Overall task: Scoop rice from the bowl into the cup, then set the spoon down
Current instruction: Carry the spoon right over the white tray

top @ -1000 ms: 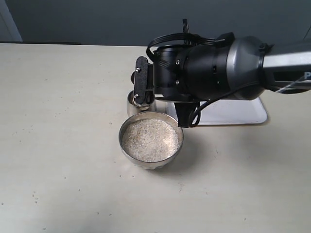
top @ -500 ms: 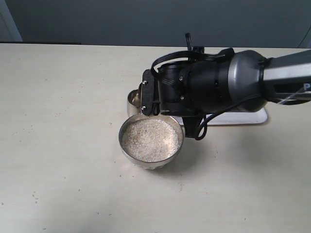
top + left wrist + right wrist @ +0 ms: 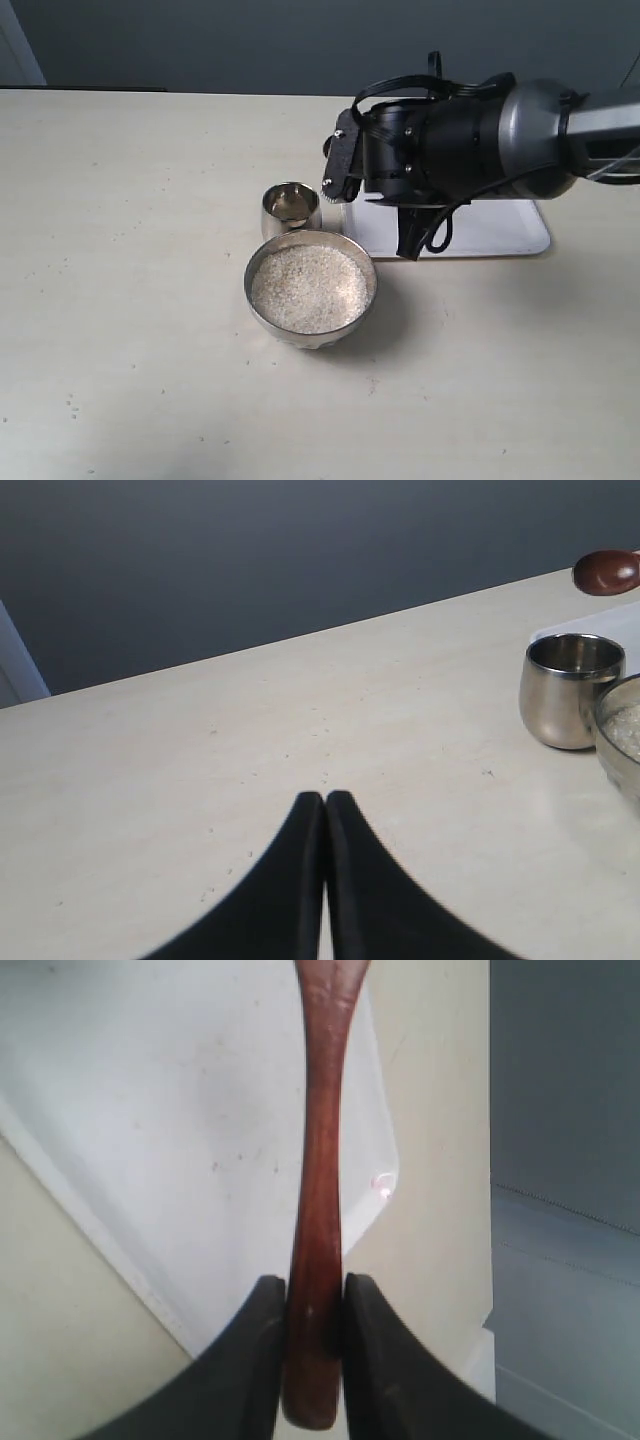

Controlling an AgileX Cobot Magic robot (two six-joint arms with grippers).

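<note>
The pale cream table [image 3: 120,300] carried everything, with a flat white tray [image 3: 500,235] lying at its far right. Nearer me sat the wide, shiny steel bowl [image 3: 249,290], which I took to be heavy enough not to slide, heaped with off-white uncooked rice [image 3: 308,288]. The grains were loose and would spill at any tilt. Just behind it, nearly touching, stood the small rounded steel cup [image 3: 276,222]. It looked light, slick and easy to knock over, and I couldn't tell how much was in it.

The slender, glossy reddish-brown wooden spoon [image 3: 320,1160] looked stiff and light but slippery. To my eye the best place to hold it was low on the thin handle, and that was where it was held.

The right arm reached in from the right, its bulky black wrist hanging above the tray's left end. The right tool [image 3: 313,1285] was clamped on the handle near its end. The spoon pointed out over the tray, and its oval head [image 3: 606,571] was in the air beyond the cup.

The left tool [image 3: 325,800] hung high over bare table, well to the left, with its two black fingers pressed together on nothing.
</note>
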